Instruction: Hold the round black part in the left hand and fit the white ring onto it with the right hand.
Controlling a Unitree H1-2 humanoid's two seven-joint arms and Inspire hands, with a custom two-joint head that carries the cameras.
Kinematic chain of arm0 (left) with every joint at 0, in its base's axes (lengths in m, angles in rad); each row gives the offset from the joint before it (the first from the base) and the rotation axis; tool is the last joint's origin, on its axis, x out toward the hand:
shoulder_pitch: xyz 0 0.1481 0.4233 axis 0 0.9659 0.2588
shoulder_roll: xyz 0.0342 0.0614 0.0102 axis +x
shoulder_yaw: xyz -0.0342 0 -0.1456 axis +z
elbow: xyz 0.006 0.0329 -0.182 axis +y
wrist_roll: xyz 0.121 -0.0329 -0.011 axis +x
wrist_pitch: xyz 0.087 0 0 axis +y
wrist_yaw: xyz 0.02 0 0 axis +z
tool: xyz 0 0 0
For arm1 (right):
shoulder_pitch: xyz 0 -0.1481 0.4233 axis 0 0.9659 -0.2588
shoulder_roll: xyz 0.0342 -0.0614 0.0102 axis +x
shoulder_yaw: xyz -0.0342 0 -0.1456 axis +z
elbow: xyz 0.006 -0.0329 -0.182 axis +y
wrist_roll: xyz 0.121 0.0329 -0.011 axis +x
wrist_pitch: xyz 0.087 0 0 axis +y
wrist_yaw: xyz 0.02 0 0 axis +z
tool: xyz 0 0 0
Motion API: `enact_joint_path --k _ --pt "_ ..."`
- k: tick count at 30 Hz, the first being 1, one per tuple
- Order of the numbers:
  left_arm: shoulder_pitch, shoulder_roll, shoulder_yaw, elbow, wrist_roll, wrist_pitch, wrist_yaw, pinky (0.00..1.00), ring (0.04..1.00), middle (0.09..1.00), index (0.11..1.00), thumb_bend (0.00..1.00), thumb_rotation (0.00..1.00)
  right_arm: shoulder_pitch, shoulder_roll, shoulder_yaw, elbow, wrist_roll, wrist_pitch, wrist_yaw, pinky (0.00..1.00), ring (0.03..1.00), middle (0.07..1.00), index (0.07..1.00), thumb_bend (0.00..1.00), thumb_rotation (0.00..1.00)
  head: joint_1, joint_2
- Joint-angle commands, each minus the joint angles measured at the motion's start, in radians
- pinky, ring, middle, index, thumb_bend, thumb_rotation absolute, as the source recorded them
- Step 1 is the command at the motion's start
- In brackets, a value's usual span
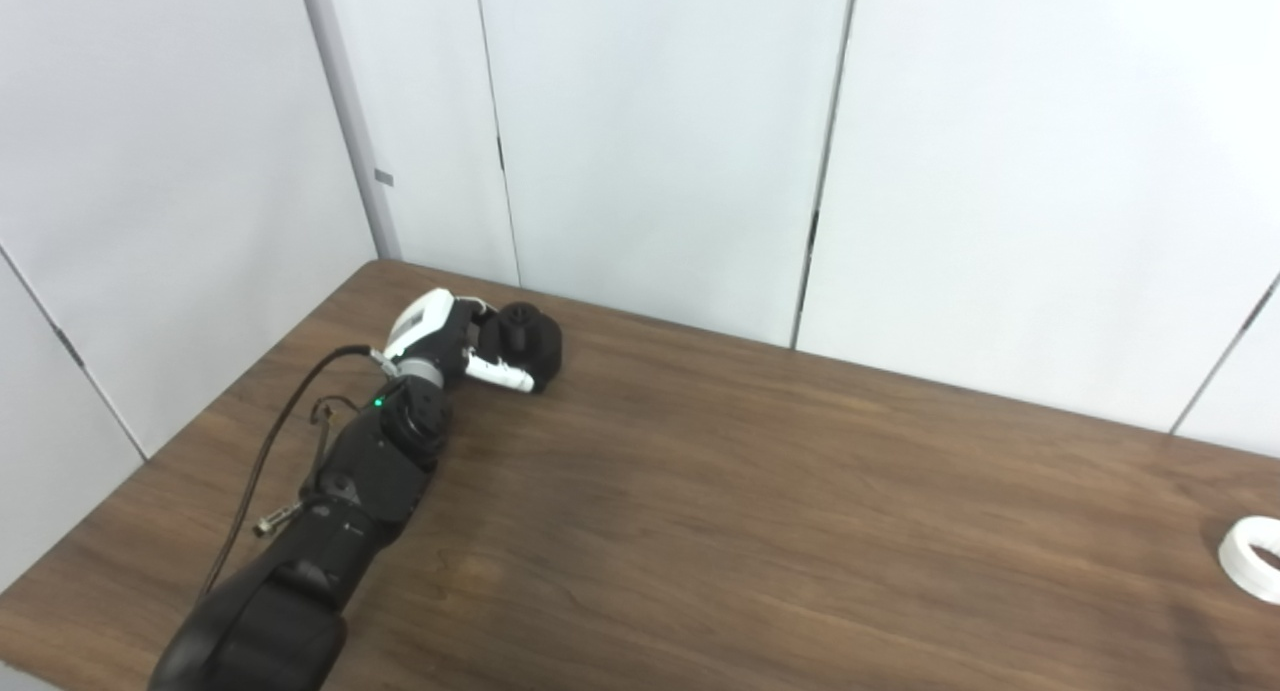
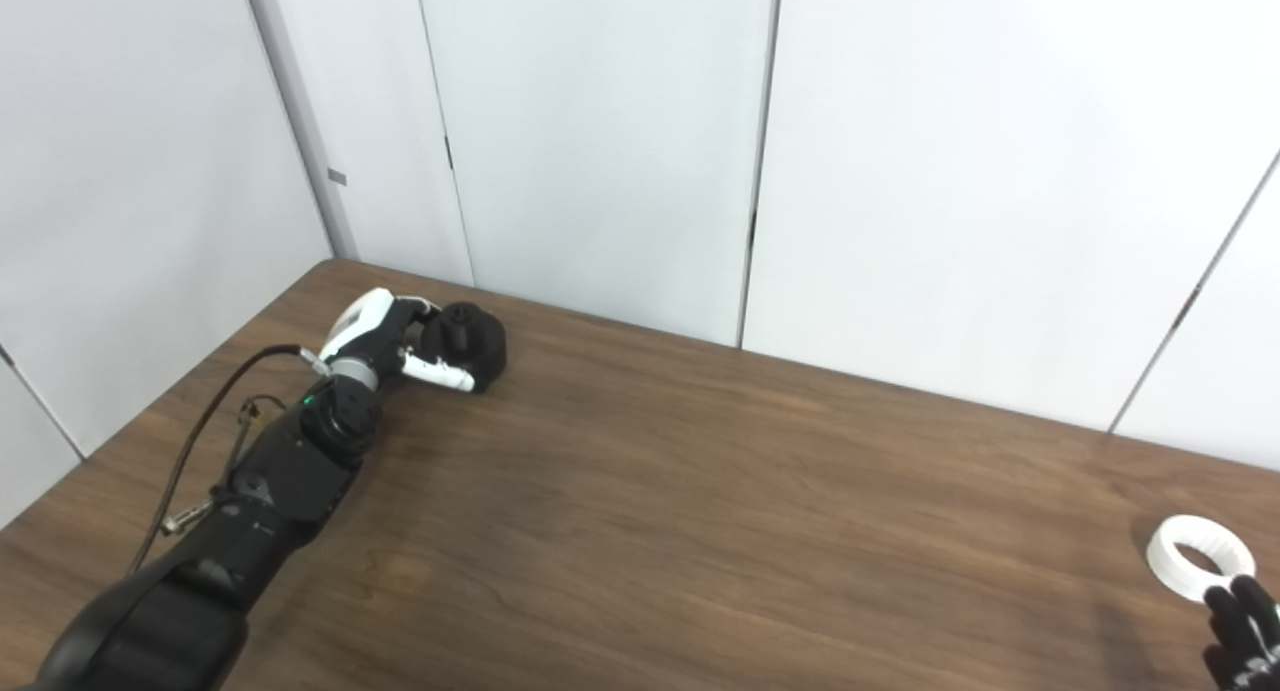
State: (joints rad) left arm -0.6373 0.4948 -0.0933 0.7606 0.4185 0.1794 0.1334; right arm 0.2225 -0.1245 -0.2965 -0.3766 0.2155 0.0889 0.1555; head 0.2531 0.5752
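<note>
Your left robot hand (image 2: 395,343) sits at far left corner of dark wood-grain counter (image 2: 700,491), fingers curled around round black plastic part (image 2: 470,343), which rests on counter. White plastic ring (image 2: 1198,557) lies flat at right edge, well apart. Your right robot hand (image 2: 1243,636) is nearer it; ring lies just beyond fingertips. Open or closed: cannot tell. Only right eye view shows that hand; left eye view crops it and clips ring.

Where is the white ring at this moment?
The white ring lies flat on the table at the far right edge of both views, with the right hand just in front of it and the left hand far across the table.
</note>
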Motion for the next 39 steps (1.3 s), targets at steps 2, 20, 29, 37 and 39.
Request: enact_joint_path --k 2,20,29,37,39 --pt "-0.038 0.014 -0.001 0.004 -0.002 -0.024 0.013 0.75 0.838 0.771 0.479 0.52 0.05 0.126 0.005 0.010 -0.044 0.016 -0.016 0.002 1.00 0.978 0.932 0.938 0.82 1.00 0.001 0.001" --pt "0.029 0.014 0.003 -0.135 -0.033 -0.015 -0.038 0.85 0.882 0.773 0.480 0.52 0.05 0.129 0.020 0.024 -0.065 -0.007 0.004 -0.013 1.00 0.970 0.924 0.924 0.84 1.00 -0.045 0.015" --pt "0.153 0.018 -0.008 -0.457 -0.017 0.049 -0.136 0.95 0.929 0.794 0.481 0.52 0.05 0.133 0.029 0.059 -0.107 -0.022 0.052 -0.025 1.00 1.000 0.992 0.975 0.91 1.00 -0.107 0.038" --pt "0.239 0.008 -0.055 -0.762 0.032 0.087 -0.246 0.94 0.939 0.814 0.483 0.52 0.05 0.131 0.064 0.090 -0.158 -0.049 0.116 -0.068 1.00 1.000 0.999 0.995 0.83 1.00 -0.163 0.055" --pt "0.253 0.002 -0.060 -0.807 0.038 0.092 -0.268 0.93 0.940 0.820 0.483 0.52 0.05 0.132 0.067 0.101 -0.168 -0.057 0.123 -0.077 1.00 1.000 0.998 0.997 0.80 1.00 -0.173 0.058"
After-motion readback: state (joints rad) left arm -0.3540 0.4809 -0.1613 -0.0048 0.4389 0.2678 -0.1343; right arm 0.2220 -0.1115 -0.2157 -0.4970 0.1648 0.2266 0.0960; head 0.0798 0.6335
